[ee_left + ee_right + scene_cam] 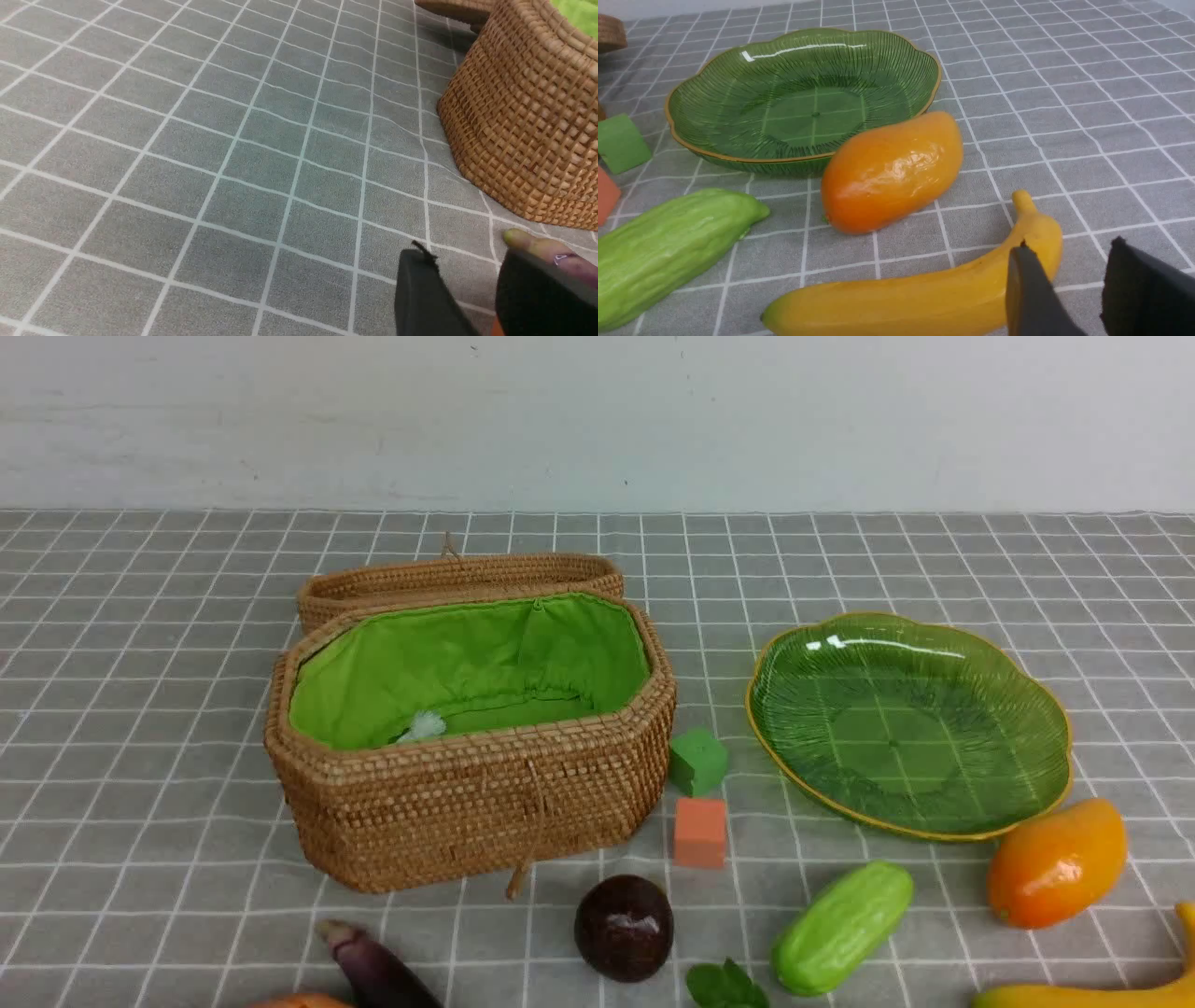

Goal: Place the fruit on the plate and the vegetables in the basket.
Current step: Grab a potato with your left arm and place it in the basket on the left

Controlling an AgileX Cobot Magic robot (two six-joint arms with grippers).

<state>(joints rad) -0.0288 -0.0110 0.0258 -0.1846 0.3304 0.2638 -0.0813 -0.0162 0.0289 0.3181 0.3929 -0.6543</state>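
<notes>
1. Here's your fruit, all on the checked cloth (140, 756): the mango (1057, 863) just beside the plate (910, 723), the banana (1092, 994) at the near right edge, and the dark ball (624, 928) in front of the basket (467, 812).
2. On to the vegetables. The white oval one (425, 726) lies inside the basket on the green lining.
3. The cucumber (843, 927), sprig (726, 985), eggplant (373, 966) and bulb (297, 1001) line the near edge of the cloth.
4. The green cube (697, 761) and orange cube (699, 832) sit between the basket and the plate.
5. Your left gripper (467, 270) has its jaws parted with nothing between them, and the eggplant's tip peeks past one finger.
6. Your right gripper (1069, 261) has its jaws parted too, empty, at the banana's stem end.
</notes>
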